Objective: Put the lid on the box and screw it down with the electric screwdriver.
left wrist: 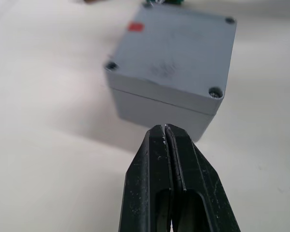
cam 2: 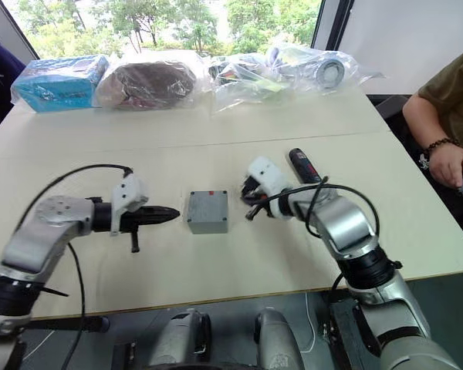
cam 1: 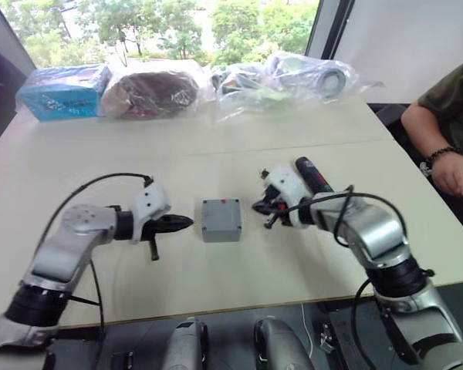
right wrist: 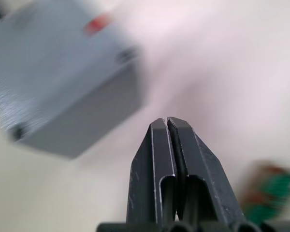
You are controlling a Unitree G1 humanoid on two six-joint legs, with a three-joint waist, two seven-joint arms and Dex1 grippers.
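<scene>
Pointing at the box [cam 1: 221, 222] from either side, your left end effector [cam 1: 187, 222] and right end effector [cam 1: 256, 206] were both clenched, empty, each just beside it. The lid [left wrist: 176, 48] sat on the box, mid-surface [cam 1: 216, 154]. Your electric screwdriver [cam 1: 314, 176] lay behind the right end effector.

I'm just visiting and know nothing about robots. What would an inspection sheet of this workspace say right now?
Surface: pale table.
Job's things: lid sits on the box; electric screwdriver lies behind the right arm.
Clutter: bagged items and a blue package along the far edge.
Grippers: left gripper and right gripper both shut, empty, flanking the box.
Cables: black cables loop over both arms.
Surroundings: window with trees; a person's hand at the right.
</scene>
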